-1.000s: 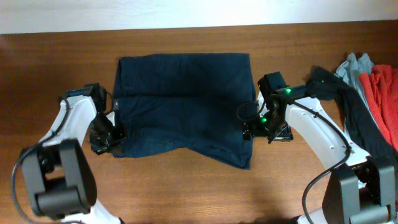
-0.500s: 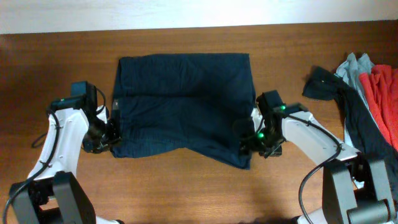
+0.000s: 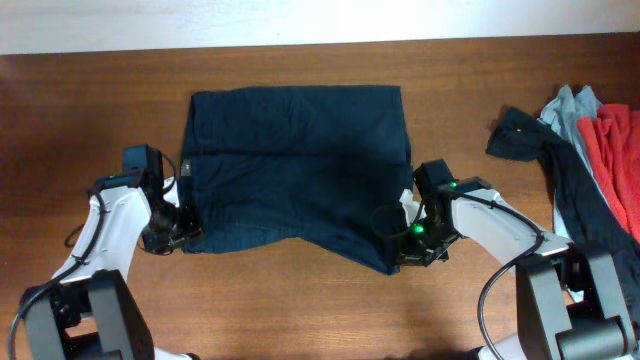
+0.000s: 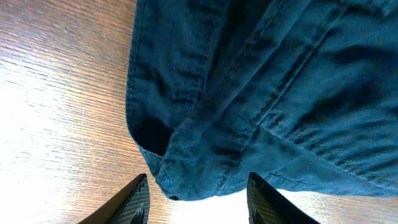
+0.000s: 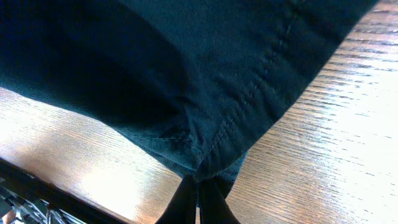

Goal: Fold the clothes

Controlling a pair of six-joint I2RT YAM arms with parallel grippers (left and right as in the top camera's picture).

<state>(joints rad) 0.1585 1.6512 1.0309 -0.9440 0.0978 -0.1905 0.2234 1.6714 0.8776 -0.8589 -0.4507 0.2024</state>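
Observation:
Dark navy shorts (image 3: pixel 298 170) lie folded flat in the middle of the wooden table. My left gripper (image 3: pixel 183 235) sits at their front left corner; in the left wrist view its fingers (image 4: pixel 132 204) stand open on either side of the corner (image 4: pixel 177 180), with nothing between them but the tip of the cloth's edge. My right gripper (image 3: pixel 404 255) is at the front right corner. In the right wrist view its jaws are shut on the hem corner of the shorts (image 5: pixel 205 168), the cloth bunching where it is pinched.
A pile of other clothes lies at the right edge: a dark garment (image 3: pixel 545 160), a grey one (image 3: pixel 575 105) and a red one (image 3: pixel 615 145). Bare wood (image 3: pixel 290 300) runs along the front and far left.
The right gripper slid forward along the shorts' right edge to the front corner and shut on the hem. The left gripper opened and let go of the left corner, staying close by it.

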